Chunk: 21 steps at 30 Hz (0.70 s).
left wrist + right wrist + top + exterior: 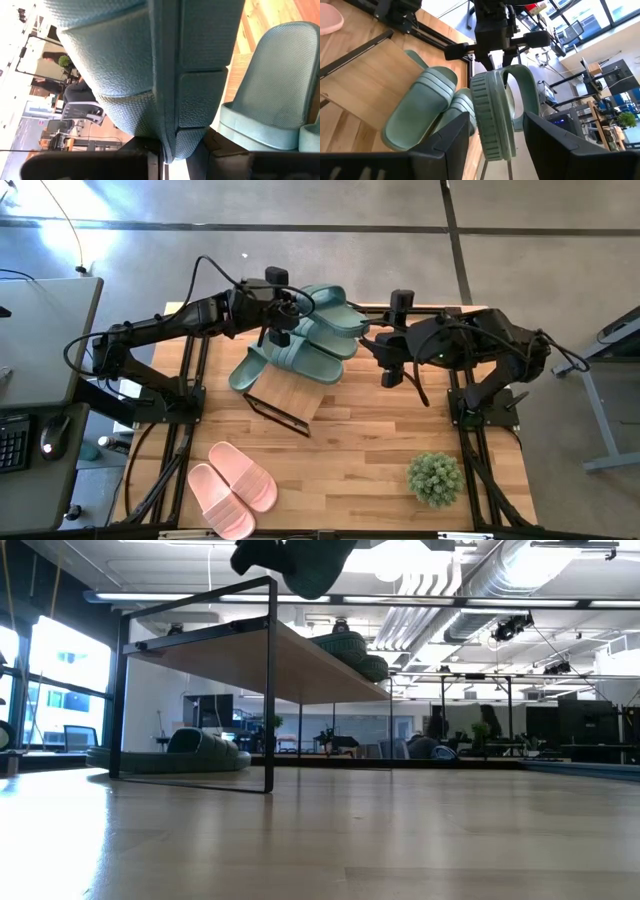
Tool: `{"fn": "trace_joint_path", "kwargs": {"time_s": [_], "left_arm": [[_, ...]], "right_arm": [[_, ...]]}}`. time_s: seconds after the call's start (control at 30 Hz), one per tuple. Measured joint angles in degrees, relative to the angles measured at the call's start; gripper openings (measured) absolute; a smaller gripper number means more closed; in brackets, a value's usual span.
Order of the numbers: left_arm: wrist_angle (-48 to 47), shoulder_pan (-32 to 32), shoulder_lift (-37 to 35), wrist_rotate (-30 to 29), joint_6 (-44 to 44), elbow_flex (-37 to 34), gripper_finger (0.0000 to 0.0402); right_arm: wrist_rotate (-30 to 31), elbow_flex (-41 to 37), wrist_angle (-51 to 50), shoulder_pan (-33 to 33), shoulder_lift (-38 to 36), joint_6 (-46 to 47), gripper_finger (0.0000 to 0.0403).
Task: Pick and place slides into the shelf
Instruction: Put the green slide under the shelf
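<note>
Overhead — left gripper (283,323) gripping green slide (495,120)

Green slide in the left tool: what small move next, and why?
Probably hold it still for the right tool to take. The left tool holds the green slide on edge above the slides already there, while the right tool stands open just beside, apparently about to grasp it.

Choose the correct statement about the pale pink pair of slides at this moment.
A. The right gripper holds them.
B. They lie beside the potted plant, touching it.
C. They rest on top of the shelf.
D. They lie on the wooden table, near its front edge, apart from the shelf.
D. In the high view the pink slides lie side by side on the bare table, clear of the shelf and far from the potted plant.
</note>
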Motion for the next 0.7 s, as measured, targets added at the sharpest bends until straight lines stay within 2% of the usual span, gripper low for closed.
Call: {"fn": "trace_joint_path", "kwargs": {"time_s": [0.23, 0.43, 0.7], "left_arm": [[0.0, 0.0, 0.0, 0.4, 0.0, 0.0, 0.0035], [0.0, 0.0, 0.0, 0.4, 0.0, 0.0, 0.0035], [0.0, 0.0, 0.0, 1.3, -0.1, 0.0, 0.0035]], "right_arm": [[-0.3, 0.0, -0.1, -1.3, 0.0, 0.6, 0.0182], [-3.9, 0.0, -1.3, -3.6, 0.2, 1.4, 0.0182], [-5.3, 0.0, -1.5, -5.9, 3.0, -0.4, 0.0182]]}}
